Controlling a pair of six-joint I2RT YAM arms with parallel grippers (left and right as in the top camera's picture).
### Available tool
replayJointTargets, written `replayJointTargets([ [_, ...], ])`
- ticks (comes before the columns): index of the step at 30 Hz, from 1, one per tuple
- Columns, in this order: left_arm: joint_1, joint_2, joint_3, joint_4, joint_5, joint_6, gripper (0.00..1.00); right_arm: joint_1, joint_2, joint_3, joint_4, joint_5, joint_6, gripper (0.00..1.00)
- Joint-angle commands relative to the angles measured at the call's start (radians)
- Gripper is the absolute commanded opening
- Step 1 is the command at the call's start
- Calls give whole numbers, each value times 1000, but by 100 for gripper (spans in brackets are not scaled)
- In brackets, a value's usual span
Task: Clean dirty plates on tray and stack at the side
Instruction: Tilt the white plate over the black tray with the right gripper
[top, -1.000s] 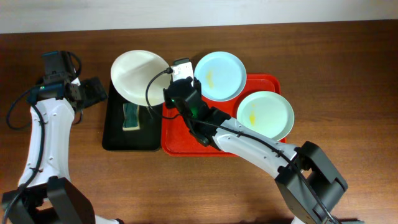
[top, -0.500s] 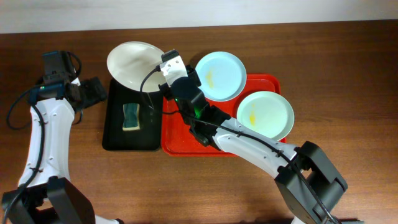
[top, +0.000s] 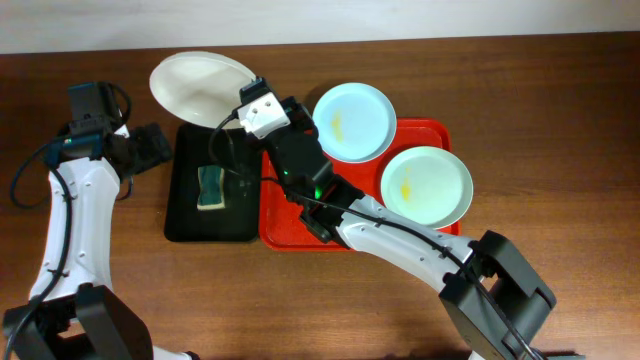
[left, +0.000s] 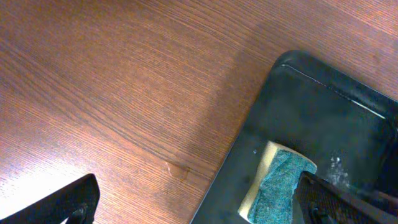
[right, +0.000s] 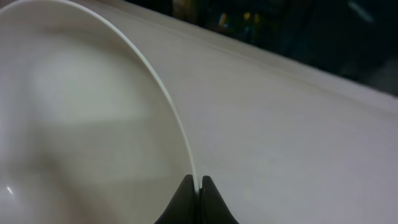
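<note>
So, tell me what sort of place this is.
Probably a robot dish-cleaning test bench: a brown wooden table, a large red rectangular plastic tray bearing two yellow-smeared round pale plates, and a smaller black tray holding a green sponge.

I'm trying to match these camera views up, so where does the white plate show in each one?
Overhead: white plate at top left, beyond the black tray, rim pinched by the right gripper.
Left wrist: not in it; only the black tray and sponge.
Right wrist: white plate fills the left, rim between the fingertips.
Shared landmark: the sponge, in overhead and left wrist.
</note>
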Motion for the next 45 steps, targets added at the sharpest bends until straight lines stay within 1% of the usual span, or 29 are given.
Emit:
replayJointTargets([
  [1, 2, -1, 7, 2, -11, -10, 99, 5, 3, 20, 14, 65, -40, 4],
  [17, 2, -1, 7, 2, -11, -10, 99, 5, 3, 20, 21, 80, -38, 4],
  [24, 2, -1, 7, 2, -11, -10, 99, 3, 3, 20, 6, 87, 53, 4],
  [27, 2, -1, 7, 2, -11, -10, 99, 2, 3, 20, -104, 87, 192, 4],
  [33, 2, -1, 7, 2, -11, -10, 99, 3, 3, 20, -467, 45, 564, 4],
  [36, 2, -1, 7, 2, -11, -10, 99, 3, 3, 20, -581, -2, 686, 4],
  [45, 2, -1, 7, 2, -11, -10, 99, 4, 1, 20, -677, -278, 719, 4],
])
